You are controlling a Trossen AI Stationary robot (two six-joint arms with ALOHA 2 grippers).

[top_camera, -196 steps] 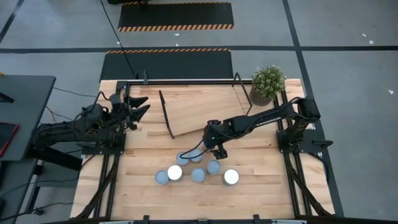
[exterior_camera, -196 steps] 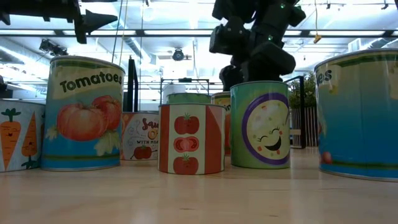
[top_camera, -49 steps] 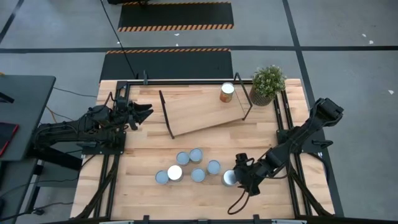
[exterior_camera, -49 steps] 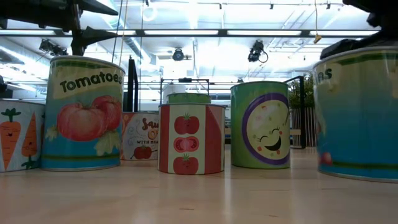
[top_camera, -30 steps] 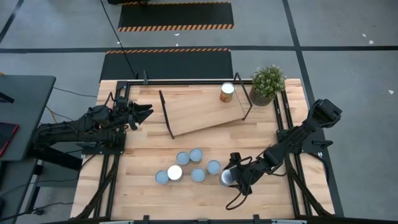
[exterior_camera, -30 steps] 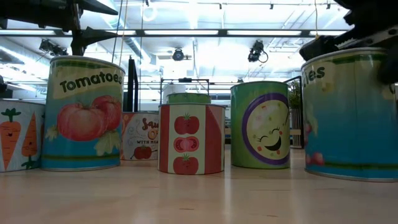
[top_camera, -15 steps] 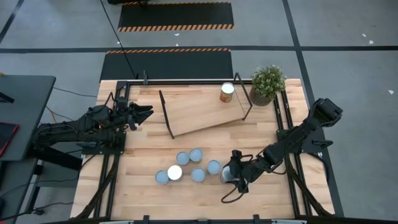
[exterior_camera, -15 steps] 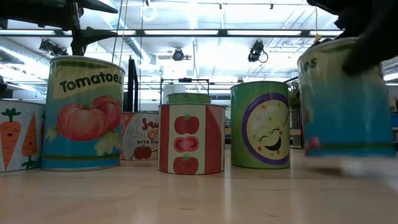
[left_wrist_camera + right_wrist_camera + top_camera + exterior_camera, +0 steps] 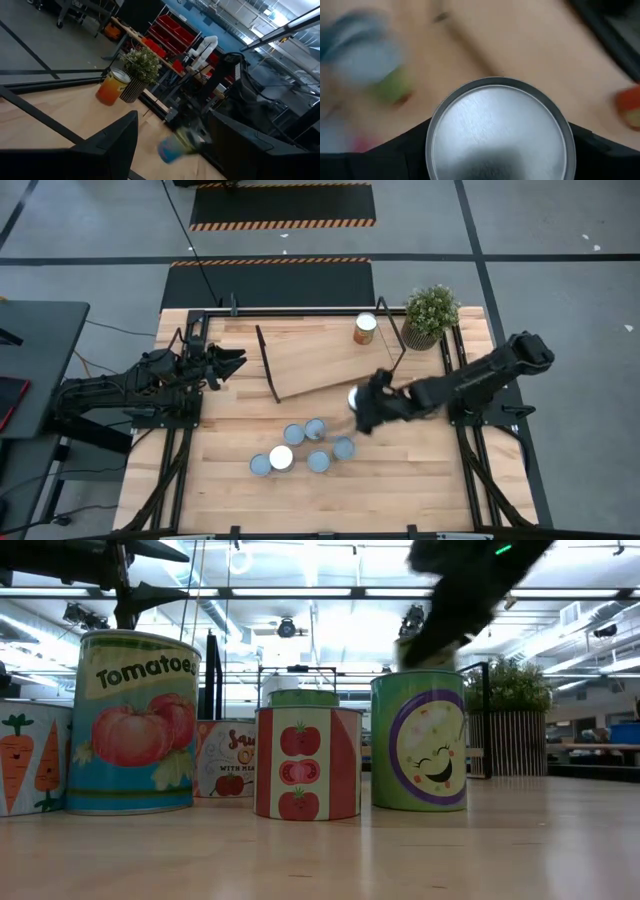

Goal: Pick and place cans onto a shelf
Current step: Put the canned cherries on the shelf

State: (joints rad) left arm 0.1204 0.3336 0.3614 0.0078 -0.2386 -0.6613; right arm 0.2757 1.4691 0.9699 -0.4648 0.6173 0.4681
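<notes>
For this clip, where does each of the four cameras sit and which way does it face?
High: overhead, straight down; both arms, shelf.
Low: table height, level across cans; both arms above.
Left wrist: on the waiting left arm, across the shelf; own fingers.
Right wrist: down onto the held can in the right hand.
Shared: high and left wrist show the plant.

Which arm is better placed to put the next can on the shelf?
The right. The right gripper already holds a can beside the shelf; the left gripper waits open at the table's left edge.
</notes>
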